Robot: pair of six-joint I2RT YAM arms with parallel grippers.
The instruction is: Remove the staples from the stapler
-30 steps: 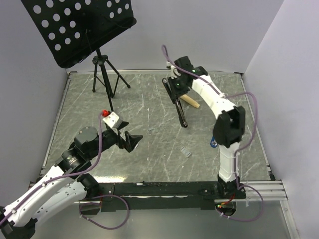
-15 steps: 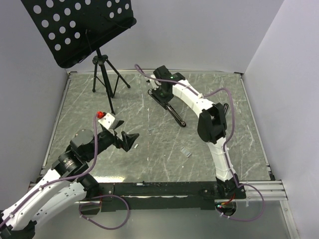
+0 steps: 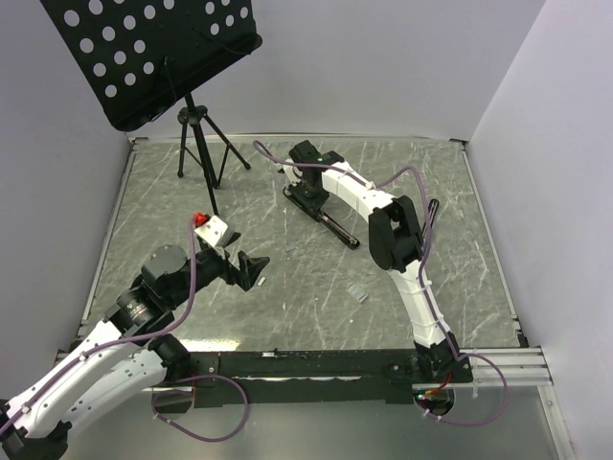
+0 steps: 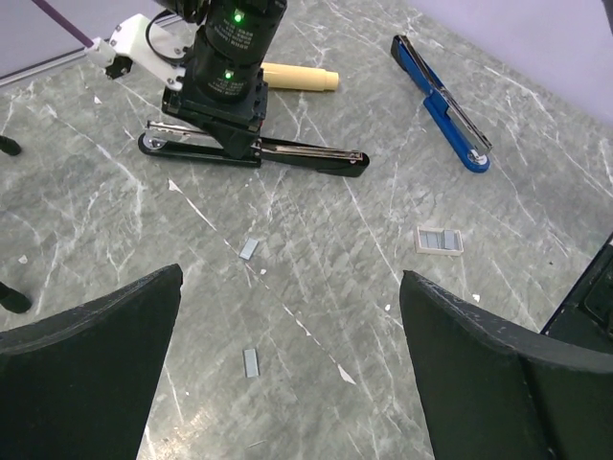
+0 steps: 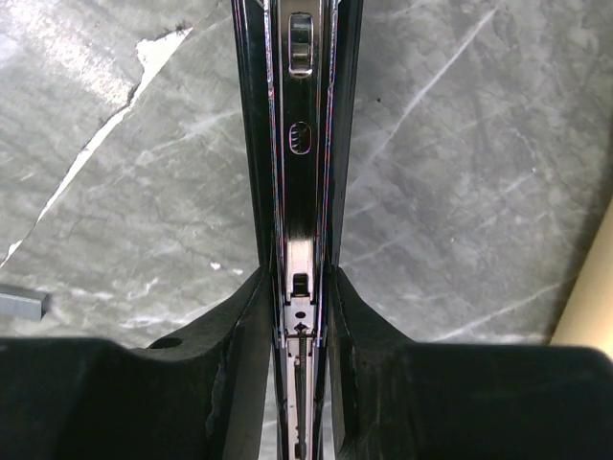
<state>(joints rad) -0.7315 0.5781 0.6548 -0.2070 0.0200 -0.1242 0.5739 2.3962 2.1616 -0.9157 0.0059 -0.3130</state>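
So the stapler (image 3: 326,215) lies flat on the worktop (image 3: 479,268) toward the far side, and the right end effector (image 5: 302,316) comes down on it near its middle, fingers (image 5: 239,345) pressed against both sides of the open metal channel, pinching it. A few loose staples (image 4: 249,248) sit on the marble just in front of the stapler, a tan handle (image 4: 297,76) just behind it. The left end effector (image 4: 289,283) hovers well apart from the stapler, spread wide, holding nothing.
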